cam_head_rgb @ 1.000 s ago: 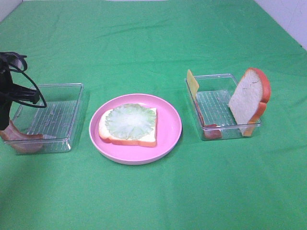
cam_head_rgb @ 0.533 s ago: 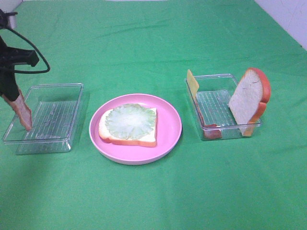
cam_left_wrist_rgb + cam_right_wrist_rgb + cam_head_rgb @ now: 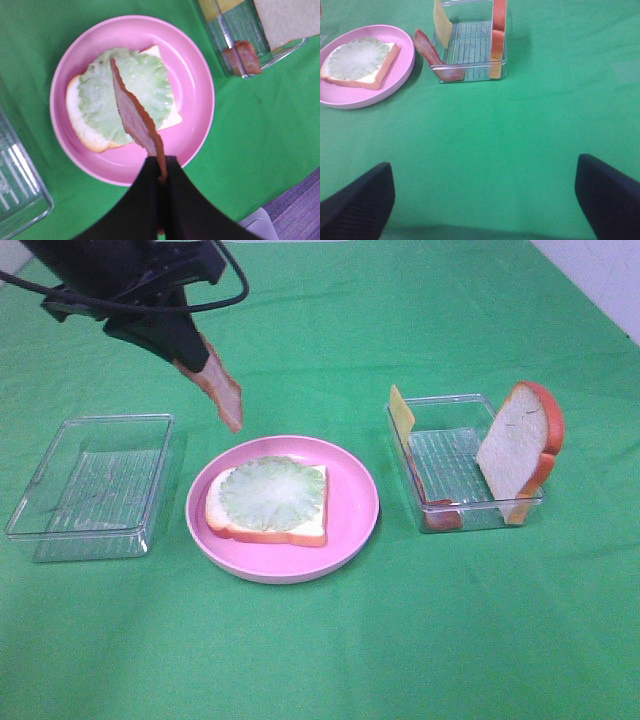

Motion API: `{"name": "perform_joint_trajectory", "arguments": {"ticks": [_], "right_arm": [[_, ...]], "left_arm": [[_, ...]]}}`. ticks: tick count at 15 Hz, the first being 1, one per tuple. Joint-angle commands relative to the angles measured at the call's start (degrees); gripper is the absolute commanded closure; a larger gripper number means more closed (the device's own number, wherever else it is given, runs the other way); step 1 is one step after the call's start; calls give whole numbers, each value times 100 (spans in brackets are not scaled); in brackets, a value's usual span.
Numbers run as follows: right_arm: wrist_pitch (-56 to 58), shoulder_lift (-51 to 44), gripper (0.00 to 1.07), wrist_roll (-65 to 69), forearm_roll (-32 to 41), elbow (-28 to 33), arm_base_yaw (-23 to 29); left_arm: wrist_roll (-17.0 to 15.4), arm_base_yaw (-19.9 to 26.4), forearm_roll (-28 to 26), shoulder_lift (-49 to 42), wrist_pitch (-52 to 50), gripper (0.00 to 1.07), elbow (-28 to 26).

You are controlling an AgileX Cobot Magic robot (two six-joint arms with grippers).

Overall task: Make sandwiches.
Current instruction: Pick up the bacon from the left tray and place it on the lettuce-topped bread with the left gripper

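A worktop (image 3: 400,640) covered in green cloth, seen from a high camera and from two wrist cameras. In the middle sits a round pink plate (image 3: 355,502). On it lies a white bread slice (image 3: 222,524) with an orange-brown crust, and a pale green lettuce leaf (image 3: 272,493) lies flat on top of the bread.

The dark left hand (image 3: 190,358) reaches in from the far left, raised above the worktop. Its fingers are pressed together on the upper end of a reddish-brown bacon strip (image 3: 224,395). The strip hangs down at a slant in the air near the plate's far rim, touching nothing below; in the left wrist view it lines up over the lettuce.

To the left of the plate stands a clear tray (image 3: 150,480) with a ribbed floor. To the right of the plate stands another clear tray (image 3: 440,400). A second bread slice (image 3: 515,450) stands on edge, leaning at the side farthest from the plate. A yellow cheese square (image 3: 401,412) leans at its far corner nearest the plate, and a second bacon strip (image 3: 431,56) leans over its wall on the plate side.

The right hand (image 3: 482,197) shows only in its own wrist view, raised above the bare cloth, well apart from the trays, its two dark fingers spread wide with nothing between them
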Motion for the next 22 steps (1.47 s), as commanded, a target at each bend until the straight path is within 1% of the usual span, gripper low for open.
{"name": "perform_joint_trajectory", "arguments": {"ticks": [1, 3, 4, 7, 8, 10, 11, 12, 13, 14, 15, 18, 19, 20, 22], "right_arm": [[-6, -183, 13, -63, 34, 29, -11], [-6, -183, 13, -63, 34, 29, -11], [-6, -183, 13, -63, 34, 29, -11], [-6, -183, 13, -63, 34, 29, -11], [-6, -183, 13, -63, 34, 29, -11], [-6, -183, 13, -63, 34, 29, -11], [-6, -183, 13, -63, 34, 29, -11], [-6, -183, 13, -63, 34, 29, -11], [-6, -183, 13, -63, 34, 29, -11], [-6, -183, 13, -63, 34, 29, -11], [-6, -183, 13, -63, 34, 29, -11], [-6, -183, 13, -63, 34, 29, -11], [-6, -183, 13, -63, 34, 29, -11], [-6, -183, 13, -63, 34, 29, -11], [-6, -183, 13, -63, 34, 29, -11]], "left_arm": [[11, -361, -80, 539, -17, 107, -516], [11, -584, -126, 1106, 143, 107, -1031], [11, -625, -126, 1215, 143, 107, -1100], [-17, -894, -160, 1919, 264, 107, -1667], [-17, -963, -160, 2074, 315, 107, -1770], [-17, -991, -109, 2298, 579, 107, -1799], [-63, -974, 86, 2309, 682, 107, -1799], [-172, -974, 401, 2309, 733, 107, -1799], [-252, -974, 590, 2309, 762, 107, -1799], [-418, -974, 928, 2309, 837, 107, -1799], [-498, -974, 1341, 2309, 922, 107, -1799], [-550, -974, 2045, 2338, 1043, 107, -1799], [-665, -974, 2194, 2372, 1043, 107, -1799], [-682, -974, 2275, 2435, 1043, 107, -1799], [-682, -974, 2269, 2492, 1020, 107, -1799]]}}
